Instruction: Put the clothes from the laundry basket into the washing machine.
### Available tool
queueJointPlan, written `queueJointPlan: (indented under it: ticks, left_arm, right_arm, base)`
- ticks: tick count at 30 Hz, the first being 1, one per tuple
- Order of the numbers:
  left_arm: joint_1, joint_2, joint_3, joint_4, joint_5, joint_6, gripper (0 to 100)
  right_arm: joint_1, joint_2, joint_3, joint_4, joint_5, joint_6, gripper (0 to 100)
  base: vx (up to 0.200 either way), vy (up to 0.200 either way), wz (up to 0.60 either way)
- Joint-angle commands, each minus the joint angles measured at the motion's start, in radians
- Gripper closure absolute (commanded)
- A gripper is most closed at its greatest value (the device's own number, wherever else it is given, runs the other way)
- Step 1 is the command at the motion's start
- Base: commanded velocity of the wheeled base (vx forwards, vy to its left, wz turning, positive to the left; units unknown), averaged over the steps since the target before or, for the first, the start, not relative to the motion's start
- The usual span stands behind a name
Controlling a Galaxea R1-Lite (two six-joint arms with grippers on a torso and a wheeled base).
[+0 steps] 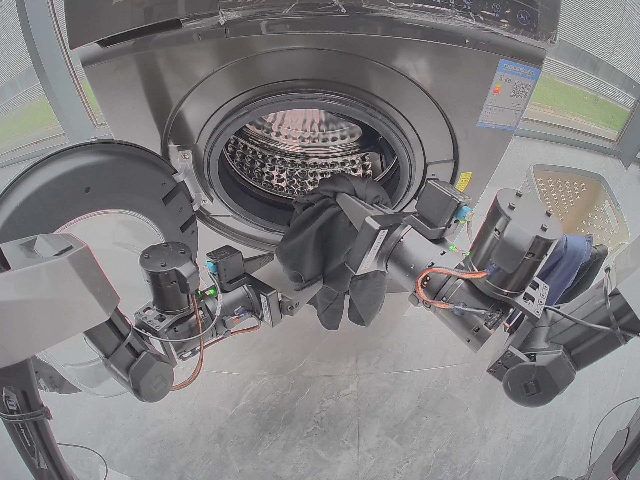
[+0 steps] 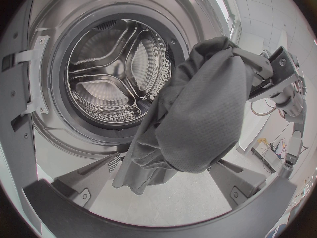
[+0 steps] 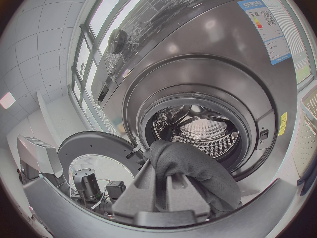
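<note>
A black garment (image 1: pixel 320 248) hangs bunched in front of the lower rim of the washing machine's open drum (image 1: pixel 300 155). My right gripper (image 1: pixel 350 207) is shut on its top, the cloth pinched between the fingers (image 3: pixel 145 185). My left gripper (image 1: pixel 293 276) stands open just below and to the left of the garment. In the left wrist view the cloth (image 2: pixel 198 116) droops between its spread fingers (image 2: pixel 89 172); I cannot tell whether it touches them. The drum (image 2: pixel 109 80) looks bare inside. The beige laundry basket (image 1: pixel 583 201) stands at the right with a blue garment (image 1: pixel 567 255) in it.
The round machine door (image 1: pixel 93 195) is swung open to the left, close beside my left arm. The grey tiled floor (image 1: pixel 347 401) lies open in front of the machine. Windows run behind the machine.
</note>
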Motion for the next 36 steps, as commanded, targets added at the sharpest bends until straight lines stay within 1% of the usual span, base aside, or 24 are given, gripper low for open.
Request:
queueJointPlan:
  ticks: [1,9,14,24,25,31,34,36]
  left_arm:
    - [0.013,0.053,-0.036,-0.003,0.001,-0.002,0]
    - [-0.003,0.097,-0.112,-0.024,0.001,-0.002,0]
    - [-0.030,0.099,-0.144,-0.032,0.001,-0.003,0]
    - [-0.070,0.100,-0.147,-0.064,0.002,-0.005,0]
    - [-0.070,0.100,-0.147,-0.065,0.002,-0.005,100]
    - [-0.069,0.105,-0.148,-0.067,0.005,-0.011,100]
    - [-0.070,0.097,-0.135,-0.089,0.022,-0.016,100]
    - [-0.070,0.090,-0.107,-0.098,0.024,-0.016,100]
  right_arm:
    - [0.002,0.005,0.004,-0.002,0.001,0.000,100]
    - [0.017,0.010,0.001,-0.003,0.000,-0.002,100]
    - [0.019,0.011,0.004,-0.003,0.000,-0.002,100]
    - [0.023,0.011,0.006,-0.003,0.000,-0.004,100]
    - [0.023,0.011,0.004,-0.003,0.000,-0.004,100]
    - [0.023,0.011,0.006,-0.003,0.000,-0.002,100]
    - [0.023,0.011,0.007,-0.003,0.000,-0.002,100]
    - [0.022,0.011,0.013,-0.003,0.000,-0.002,100]
  base:
    - [0.000,0.000,0.00]
    - [0.000,0.000,0.00]
    - [0.000,0.000,0.00]
    - [0.000,0.000,0.00]
    - [0.000,0.000,0.00]
    - [0.000,0.000,0.00]
    - [0.000,0.000,0.00]
    - [0.000,0.000,0.00]
